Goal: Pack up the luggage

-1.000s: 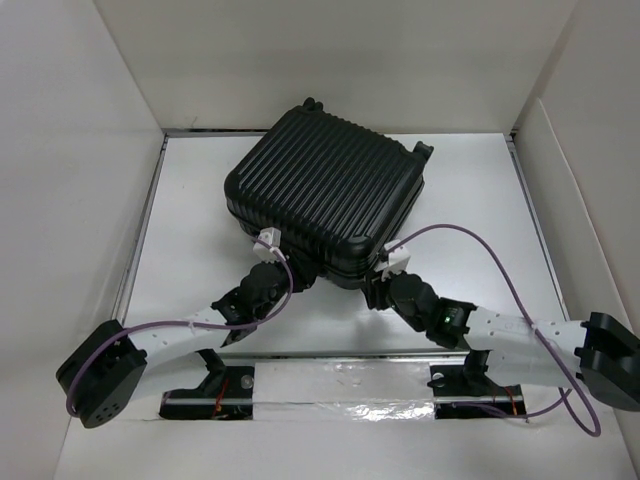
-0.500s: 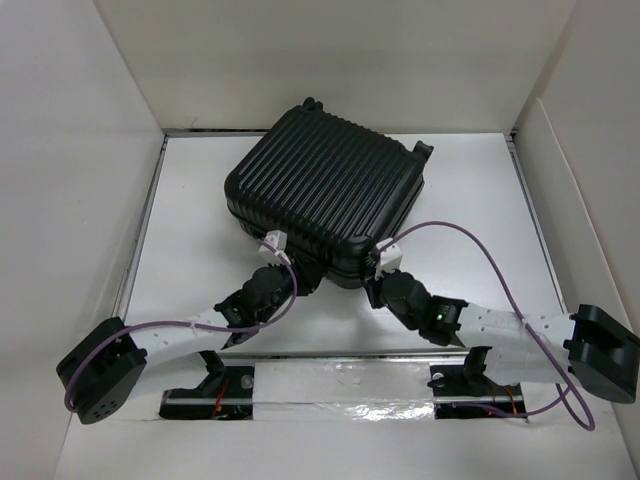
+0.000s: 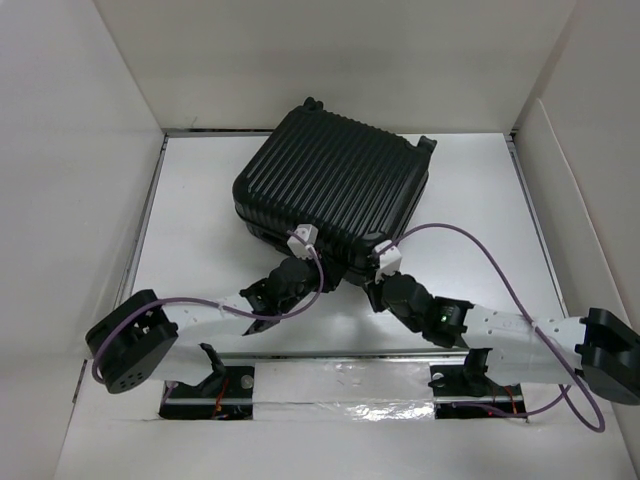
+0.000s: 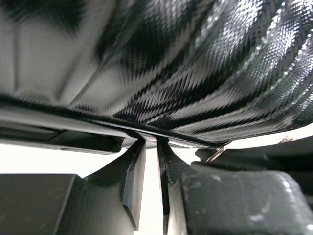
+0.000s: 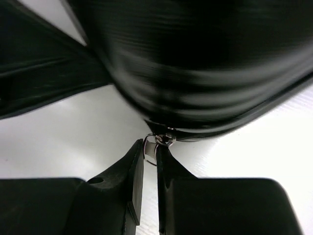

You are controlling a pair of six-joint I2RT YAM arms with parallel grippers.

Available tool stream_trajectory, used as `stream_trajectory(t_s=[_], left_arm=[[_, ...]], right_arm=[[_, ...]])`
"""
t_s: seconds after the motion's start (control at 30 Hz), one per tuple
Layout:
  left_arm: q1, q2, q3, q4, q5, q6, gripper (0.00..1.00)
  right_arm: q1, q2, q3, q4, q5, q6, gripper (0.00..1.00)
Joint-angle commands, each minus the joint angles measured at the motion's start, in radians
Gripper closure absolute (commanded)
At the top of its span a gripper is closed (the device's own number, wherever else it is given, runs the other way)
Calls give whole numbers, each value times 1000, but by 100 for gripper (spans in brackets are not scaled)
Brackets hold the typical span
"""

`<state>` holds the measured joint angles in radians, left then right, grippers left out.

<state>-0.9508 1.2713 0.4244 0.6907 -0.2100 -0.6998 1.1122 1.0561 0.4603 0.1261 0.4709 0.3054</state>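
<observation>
The luggage (image 3: 335, 185), a black ribbed hard-shell suitcase, lies shut on the white table, turned at an angle. Both grippers sit at its near edge. My left gripper (image 3: 308, 263) has its jaws nearly together, and the fingertips (image 4: 139, 147) pinch the thin lip of the seam under the shell (image 4: 195, 63). My right gripper (image 3: 373, 272) is about a hand's width to the right. In the right wrist view its jaws (image 5: 150, 147) are shut on a small metal zipper pull (image 5: 159, 141) hanging from the seam of the luggage (image 5: 205, 63).
White walls (image 3: 80, 150) box in the table on the left, back and right. A metal rail (image 3: 340, 385) with both arm bases runs along the near edge. A purple cable (image 3: 490, 255) loops over the right arm. Bare table (image 3: 480, 200) lies right of the case.
Both grippers have closed down at the case's near edge. The left arm has swung right along that edge. The luggage has shifted and turned slightly to the right.
</observation>
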Motion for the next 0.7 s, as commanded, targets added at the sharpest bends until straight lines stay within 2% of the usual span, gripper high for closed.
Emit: stream_trajectory(t_s=[0.0, 0.17, 0.33, 0.37, 0.5, 0.67], left_arm=[[7, 60, 137, 127, -39, 40, 88], [7, 129, 200, 135, -9, 42, 89], [7, 123, 171, 162, -2, 5, 89], [7, 111, 159, 156, -3, 3, 88], [35, -21, 68, 124, 3, -9, 75], [67, -115, -38, 118, 107, -15, 73]], right_arm=[[109, -12, 109, 87, -294, 5, 100], [164, 56, 218, 171, -443, -23, 100], [118, 142, 215, 360, -430, -61, 100], [106, 162, 210, 374, -420, -55, 100], [41, 159, 135, 418, -422, -32, 100], [-9, 125, 46, 414, -411, 6, 100]])
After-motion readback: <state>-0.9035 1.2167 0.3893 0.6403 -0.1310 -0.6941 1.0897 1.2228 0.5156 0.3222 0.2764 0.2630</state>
